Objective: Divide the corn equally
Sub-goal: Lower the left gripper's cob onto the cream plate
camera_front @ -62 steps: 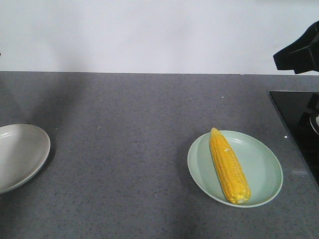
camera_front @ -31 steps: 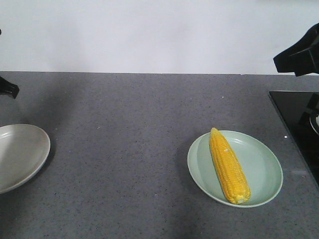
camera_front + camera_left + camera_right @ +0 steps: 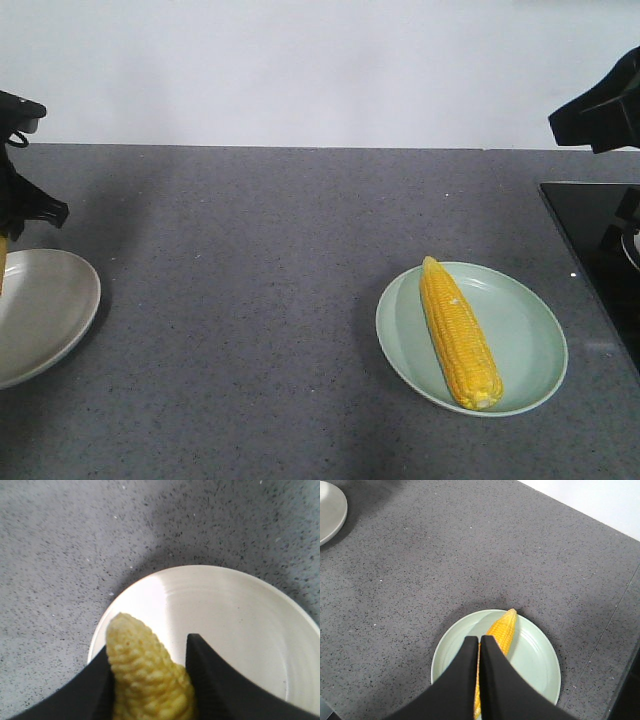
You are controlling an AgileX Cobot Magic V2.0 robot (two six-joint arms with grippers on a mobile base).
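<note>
Our left gripper clasps a corn cob above the white plate. Our right fingers are pressed together, holding nothing. Released off-center, the cob could roll onto the worktop.

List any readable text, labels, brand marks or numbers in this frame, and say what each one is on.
None: no words, numbers or signs show in any view.
The corn cob, its green plate, the white plate, the second cob held by the left gripper, the right gripper, the grey counter and the black cooktop are all unmarked.
</note>
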